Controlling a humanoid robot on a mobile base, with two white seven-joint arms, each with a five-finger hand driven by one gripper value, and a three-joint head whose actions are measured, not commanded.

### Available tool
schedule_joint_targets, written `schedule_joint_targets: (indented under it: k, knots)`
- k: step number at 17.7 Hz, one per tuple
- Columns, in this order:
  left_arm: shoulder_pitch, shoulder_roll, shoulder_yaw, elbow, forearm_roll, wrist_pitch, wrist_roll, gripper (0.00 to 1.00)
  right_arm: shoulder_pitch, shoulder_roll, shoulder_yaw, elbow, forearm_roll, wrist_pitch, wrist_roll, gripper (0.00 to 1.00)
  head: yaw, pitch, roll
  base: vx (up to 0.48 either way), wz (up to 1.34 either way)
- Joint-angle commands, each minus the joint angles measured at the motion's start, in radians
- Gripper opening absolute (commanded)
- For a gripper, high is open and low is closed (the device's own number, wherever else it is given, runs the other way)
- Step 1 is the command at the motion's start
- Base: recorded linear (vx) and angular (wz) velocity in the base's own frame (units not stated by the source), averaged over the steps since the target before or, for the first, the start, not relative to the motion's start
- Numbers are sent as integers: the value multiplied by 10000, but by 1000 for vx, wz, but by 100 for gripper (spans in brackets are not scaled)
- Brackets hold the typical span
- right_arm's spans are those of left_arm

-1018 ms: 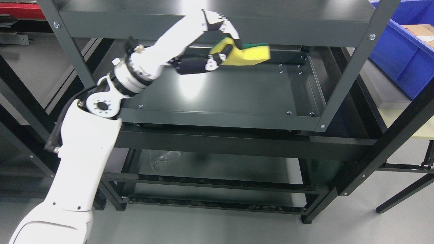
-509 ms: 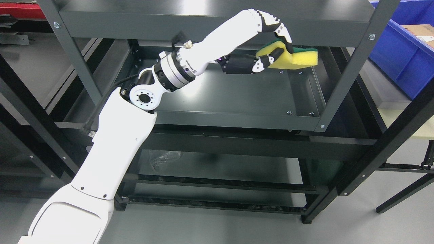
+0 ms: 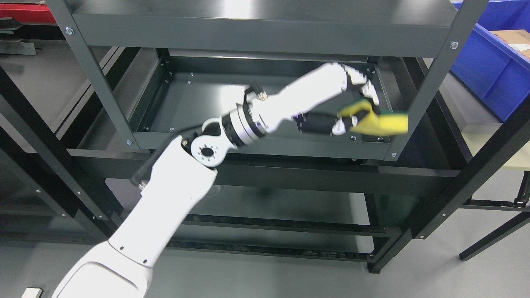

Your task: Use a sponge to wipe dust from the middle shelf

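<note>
Sponge (image 3: 383, 123) swept forward beside upright post (image 3: 426, 89).

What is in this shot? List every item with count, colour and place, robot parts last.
Shelving unit: one, dark grey metal, fills the middle of the view.
Middle shelf: one, dark grey tray with a raised rim, centre.
Sponge: one, yellow with a green layer, at the tray's right front corner, sticking out past the right rim.
Plastic bin: one, blue, upper right beside the unit.
Carton: one, brown, inside the bin, partly cut off.
Clear plastic scrap: one, on the lower shelf, mostly hidden behind the arm.
Red object: one, top left corner, too cut off to identify.
Left hand: one, white and black, shut on the sponge.
Right arm: not in view.
</note>
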Motion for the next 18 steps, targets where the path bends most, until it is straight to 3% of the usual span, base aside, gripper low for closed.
schedule_joint_targets:
  k: [1, 3, 8, 13, 18]
  knots:
    - [2239, -91, -1909, 161, 702, 6, 129, 3, 0, -175, -1, -174, 0, 7, 5, 100, 0, 0, 0, 0, 0]
    - [3374, -91, -918, 146, 826, 6, 175, 2, 0, -175, -1, -174, 0, 7, 5, 100, 0, 0, 0, 0, 0]
    - [4727, -91, 4612, 100, 918, 209, 846, 1, 0, -175, -1, -174, 0, 7, 5, 100, 0, 0, 0, 0, 0]
    - [5539, -91, 7338, -1598, 934, 4294, 2506, 0, 0, -175, -1, -174, 0, 7, 5, 100, 0, 0, 0, 0, 0]
    - [6416, -91, 7572, -4727, 2341, 6782, 2507, 0, 0, -175, -1, -174, 0, 7, 5, 100, 0, 0, 0, 0, 0]
